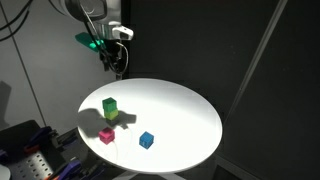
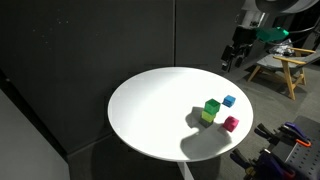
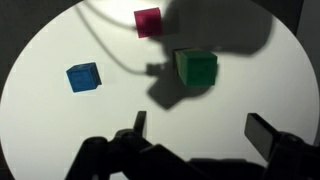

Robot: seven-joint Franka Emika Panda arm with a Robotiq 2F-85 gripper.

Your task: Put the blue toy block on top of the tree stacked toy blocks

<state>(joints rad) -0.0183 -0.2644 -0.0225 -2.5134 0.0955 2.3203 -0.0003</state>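
Observation:
A small blue toy block (image 1: 146, 140) lies on the round white table (image 1: 185, 105), apart from the other cubes; it also shows in the other exterior view (image 2: 229, 101) and in the wrist view (image 3: 83, 77). The stack of green blocks (image 1: 109, 109), bright green over paler yellow-green, stands on the table (image 2: 210, 111); from above only its green top shows in the wrist view (image 3: 196, 67). My gripper (image 1: 117, 62) (image 2: 232, 60) hangs high above the cubes' side of the table. Its fingers (image 3: 200, 130) are spread open and empty.
A lone pink cube (image 1: 106, 135) (image 2: 231, 124) (image 3: 147, 22) lies near the stack. Dark panels stand near the table. A wooden armchair (image 2: 283, 66) stands behind. Equipment sits at the table's side (image 1: 30, 150).

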